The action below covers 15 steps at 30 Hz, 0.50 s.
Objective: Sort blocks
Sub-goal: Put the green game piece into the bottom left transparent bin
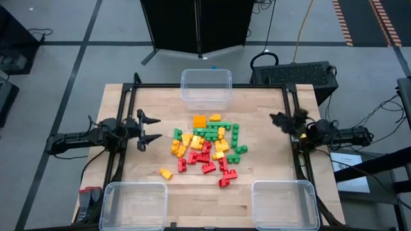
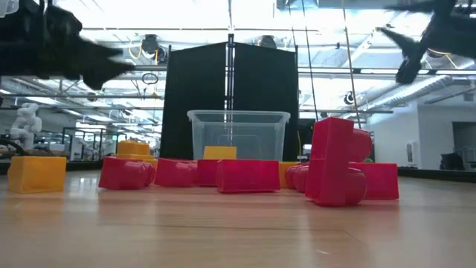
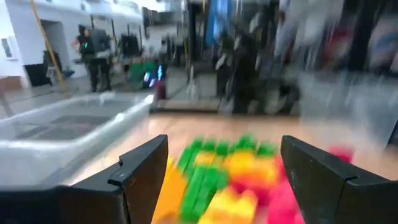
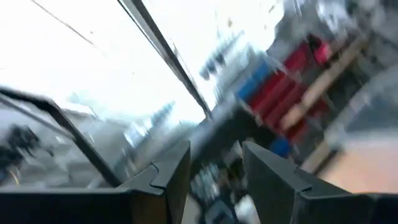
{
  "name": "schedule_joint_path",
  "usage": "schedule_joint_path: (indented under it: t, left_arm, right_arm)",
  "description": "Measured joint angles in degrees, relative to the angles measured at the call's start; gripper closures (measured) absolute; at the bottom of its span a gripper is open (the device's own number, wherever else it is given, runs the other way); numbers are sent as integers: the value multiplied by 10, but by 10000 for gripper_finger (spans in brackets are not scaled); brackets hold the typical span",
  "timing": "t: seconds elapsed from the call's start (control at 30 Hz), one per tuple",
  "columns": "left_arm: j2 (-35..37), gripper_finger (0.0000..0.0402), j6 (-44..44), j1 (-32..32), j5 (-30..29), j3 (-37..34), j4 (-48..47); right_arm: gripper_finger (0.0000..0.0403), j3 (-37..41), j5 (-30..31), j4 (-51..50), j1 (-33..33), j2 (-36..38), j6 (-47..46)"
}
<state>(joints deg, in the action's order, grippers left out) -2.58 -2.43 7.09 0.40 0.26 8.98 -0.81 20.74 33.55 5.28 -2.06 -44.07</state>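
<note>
Wooden tabletop [image 1: 128, 192], blocks [image 1: 207, 147] heaped mid-table between three clear bins [image 1: 206, 88]. Left gripper [image 1: 149, 130] hovers beside the pile, fingers spread wide and empty. Best bet: pick an edge block, drop squarely over it. Right gripper [image 1: 280, 120] waits raised, fingers partly apart, holding nothing.

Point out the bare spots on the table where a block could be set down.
Bare wood lies between the two near bins, and between the block pile and the right pincer. The centre is crowded, up toward the far bin.
</note>
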Motion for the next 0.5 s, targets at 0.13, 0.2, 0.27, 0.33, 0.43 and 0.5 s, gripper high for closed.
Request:
schedule_joint_path:
  t: [0.13,0.2,0.27,0.33,0.43,0.5]
  left_arm:
    - [0,114,-128,0,-8,0,81]
    - [0,114,-171,0,-9,0,122]
    - [0,114,-198,0,-11,0,165]
    - [0,114,-230,0,-18,0,214]
    - [0,114,-254,0,-49,4,281]
    - [0,114,-241,0,-91,8,311]
  right_arm:
    - [259,-29,3,104,0,-10,110]
    - [259,-61,3,116,0,-20,171]
    - [259,-102,3,108,0,-39,234]
    - [259,-147,2,100,0,-69,288]
    - [259,-220,-1,91,0,-126,359]
    - [259,-273,-1,69,0,-165,397]
